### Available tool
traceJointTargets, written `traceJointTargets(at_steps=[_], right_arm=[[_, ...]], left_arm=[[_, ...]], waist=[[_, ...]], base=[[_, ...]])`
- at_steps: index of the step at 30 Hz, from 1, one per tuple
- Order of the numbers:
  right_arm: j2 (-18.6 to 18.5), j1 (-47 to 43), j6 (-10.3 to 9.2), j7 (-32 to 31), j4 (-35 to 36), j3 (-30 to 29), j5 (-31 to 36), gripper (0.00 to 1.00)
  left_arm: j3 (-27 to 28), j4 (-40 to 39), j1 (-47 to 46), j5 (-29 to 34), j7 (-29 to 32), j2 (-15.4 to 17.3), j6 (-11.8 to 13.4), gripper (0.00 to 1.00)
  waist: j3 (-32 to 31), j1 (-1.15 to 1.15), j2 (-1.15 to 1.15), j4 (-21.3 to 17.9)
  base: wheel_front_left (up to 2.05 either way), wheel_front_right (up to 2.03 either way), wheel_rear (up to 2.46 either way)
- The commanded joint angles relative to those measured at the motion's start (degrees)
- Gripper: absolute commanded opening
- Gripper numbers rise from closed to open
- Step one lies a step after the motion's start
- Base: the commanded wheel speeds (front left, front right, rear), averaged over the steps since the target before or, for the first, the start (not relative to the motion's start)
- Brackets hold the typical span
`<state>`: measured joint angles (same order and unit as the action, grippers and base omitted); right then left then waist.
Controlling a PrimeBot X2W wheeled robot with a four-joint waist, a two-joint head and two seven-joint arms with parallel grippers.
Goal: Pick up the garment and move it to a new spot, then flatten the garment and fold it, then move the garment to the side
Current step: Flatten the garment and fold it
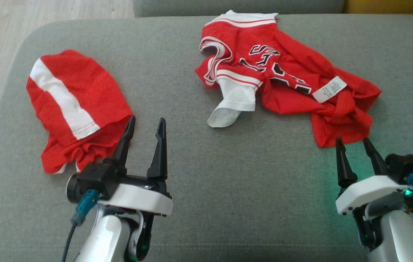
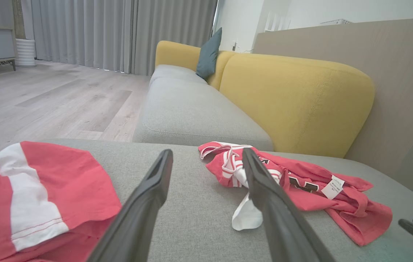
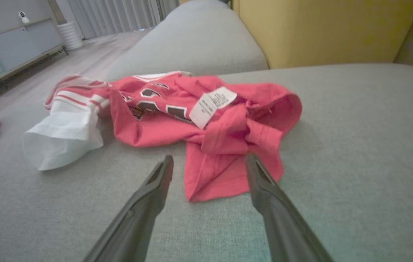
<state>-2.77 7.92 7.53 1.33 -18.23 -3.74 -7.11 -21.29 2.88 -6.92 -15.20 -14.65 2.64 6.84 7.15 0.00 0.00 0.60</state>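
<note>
Both pairs of jaws stand open, empty. The jersey (image 1: 297, 58) near the sofa's (image 1: 199, 182) far edge looks light and limp; pinch its nearest hem.

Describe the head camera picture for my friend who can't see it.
A crumpled red jersey with a white tag lies on a gray cushion, a white-striped red garment to its left. The open left gripper sits at that garment's edge; the open right gripper points at the jersey's hem.
</note>
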Motion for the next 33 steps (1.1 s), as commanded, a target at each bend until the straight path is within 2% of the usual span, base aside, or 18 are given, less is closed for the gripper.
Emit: traceJointTargets(at_steps=[1,14,15,16,17,26,33], right_arm=[[-0.12,3.66,-0.04,-0.43,-0.39,0.43,-0.95,1.00],[-0.11,10.17,-0.04,1.51,-13.93,-0.07,-3.96,1.00],[-0.11,10.64,-0.04,1.63,-15.01,0.01,-4.13,0.73],[-0.11,11.09,-0.04,1.74,-16.07,0.06,-4.32,0.33],[-0.11,11.52,-0.04,1.93,-17.03,0.23,-4.57,0.00],[-0.11,13.70,-0.04,5.23,-21.44,0.27,-3.90,0.00],[-0.11,11.56,-0.04,5.56,-15.45,-4.71,3.29,0.00]], left_arm=[[1.64,-1.81,-2.97,0.41,-0.35,0.23,-0.29,1.00],[1.38,-1.69,-3.92,0.33,-0.35,0.23,-0.38,1.00],[1.44,-1.71,-4.00,0.35,-0.35,0.23,-0.39,1.00],[1.51,-1.74,-4.06,0.38,-0.35,0.23,-0.39,1.00],[1.58,-1.74,-4.10,0.42,-0.35,0.23,-0.38,1.00],[2.46,-1.29,-4.15,1.04,-0.35,0.23,-0.59,1.00],[2.58,-1.25,-3.37,1.08,-0.35,0.23,-0.49,1.00]], waist=[[0.80,0.00,0.00,0.74],[3.14,0.00,0.00,2.50],[3.28,0.00,0.00,2.50],[3.40,0.00,0.00,2.47],[3.49,0.00,0.00,2.41],[3.03,0.00,0.00,0.31],[1.02,0.00,0.00,-1.61]], base=[[0.00,0.00,0.00],[0.00,0.00,0.00],[0.00,0.00,0.00],[0.00,0.00,0.00],[0.00,0.00,0.00],[0.00,0.00,0.00],[0.00,0.00,0.00]])
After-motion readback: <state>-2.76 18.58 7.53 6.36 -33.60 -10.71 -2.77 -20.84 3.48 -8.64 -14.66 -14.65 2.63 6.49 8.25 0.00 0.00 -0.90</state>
